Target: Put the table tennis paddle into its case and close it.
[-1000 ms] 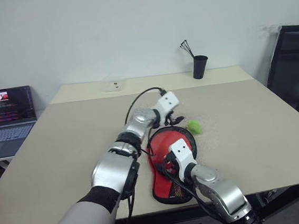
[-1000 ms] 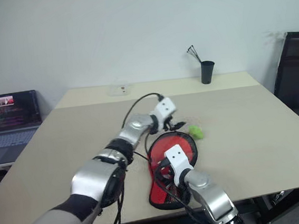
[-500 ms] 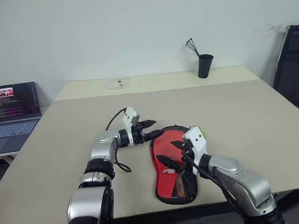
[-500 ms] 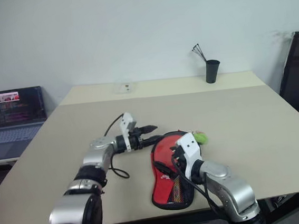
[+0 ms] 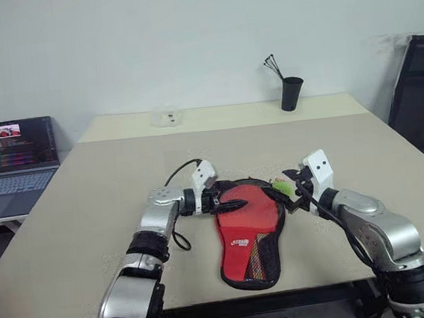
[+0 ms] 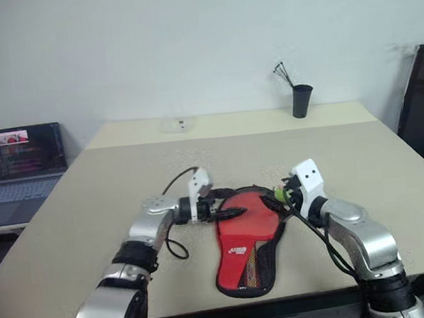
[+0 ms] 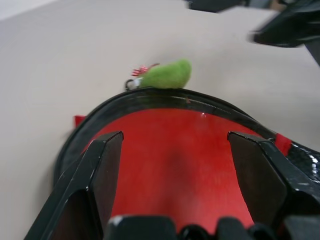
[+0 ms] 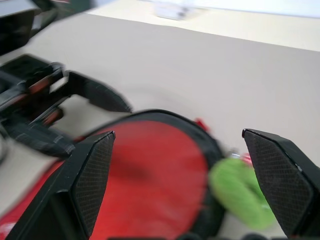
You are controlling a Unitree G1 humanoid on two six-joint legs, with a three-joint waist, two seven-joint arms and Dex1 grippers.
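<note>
Case [image 5: 249, 234] lies red side up near tabletop [image 5: 89, 208] front edge; white logo unreadable, paddle hidden from sight. Left gripper [image 5: 227, 202] spread wide over round end; right gripper [image 5: 288, 189] spread by green tag [image 5: 281, 186], both empty.

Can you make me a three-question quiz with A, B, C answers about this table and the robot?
1. Where is the black cup?
A. far side of the table
B. on the laptop
C. in a gripper

2. What colour is the fuzzy tag by the case?
A. blue
B. green
C. white

3. How are the left gripper's jaws?
A. shut on the tag
C. shut on a pen
B. open

Answers: 1 A, the cup stands near the far edge. 2 B, it is bright green beside the case's rounded end. 3 B, the left wrist view shows a wide gap over the red case.
</note>
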